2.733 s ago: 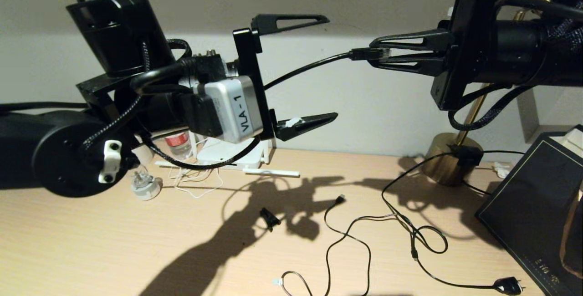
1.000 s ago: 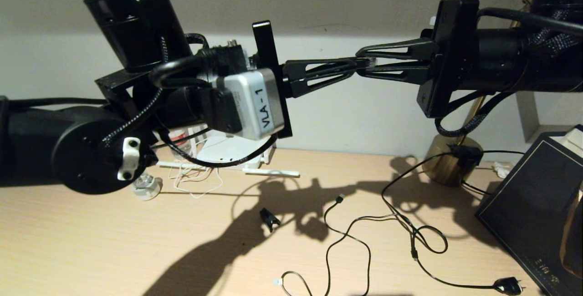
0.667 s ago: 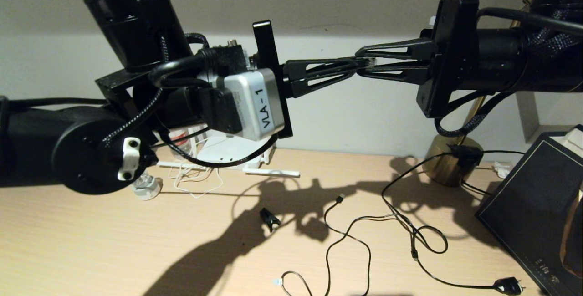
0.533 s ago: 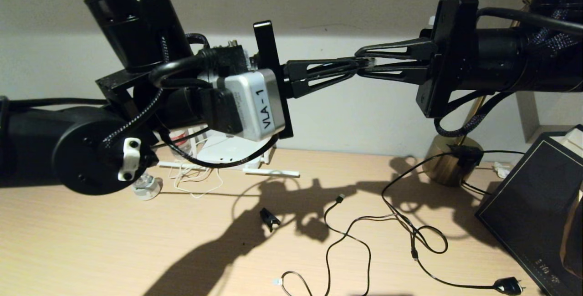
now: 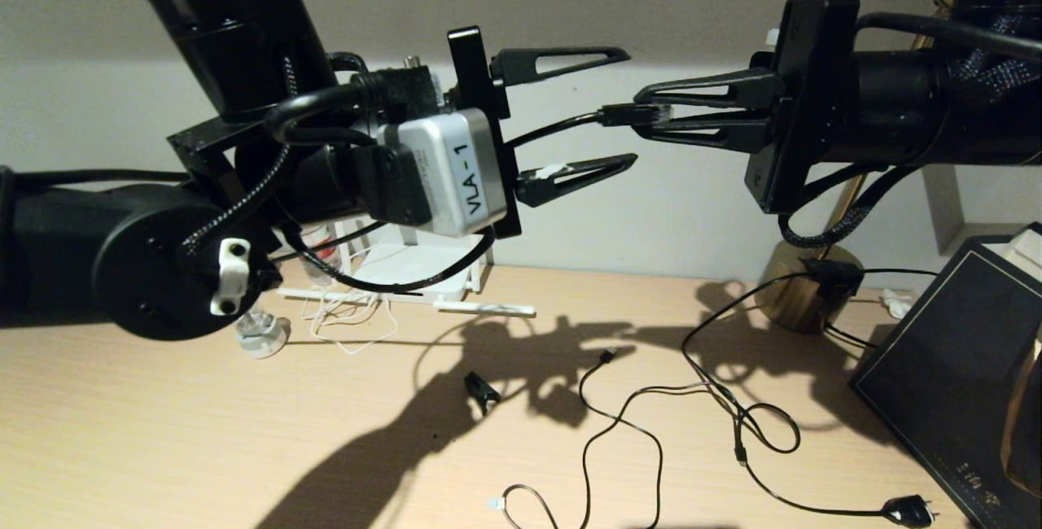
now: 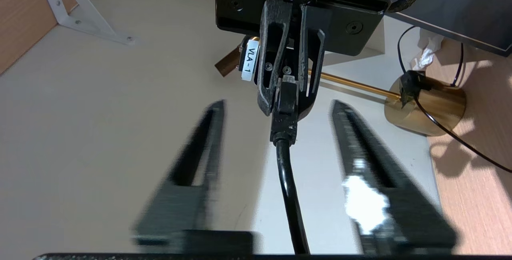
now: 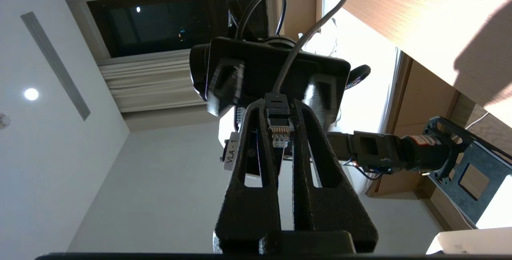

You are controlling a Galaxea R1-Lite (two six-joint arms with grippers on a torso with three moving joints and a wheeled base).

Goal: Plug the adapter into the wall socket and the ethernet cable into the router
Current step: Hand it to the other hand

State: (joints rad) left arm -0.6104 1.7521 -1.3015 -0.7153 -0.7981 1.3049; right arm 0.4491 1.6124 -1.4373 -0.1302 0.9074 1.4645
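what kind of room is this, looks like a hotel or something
Probably a hotel room or bedroom desk: a light wooden desktop against a plain wall, a round brass lamp base, and a dark night window with pleated curtains.

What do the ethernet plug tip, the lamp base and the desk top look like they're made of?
Ethernet cable tip: clear plastic, probably, since its metal contacts show through, on a matte black boot. Lamp base: brass-like metal by its golden sheen, possibly plated. Desk: pale wood or laminate with fine straight grain lines.
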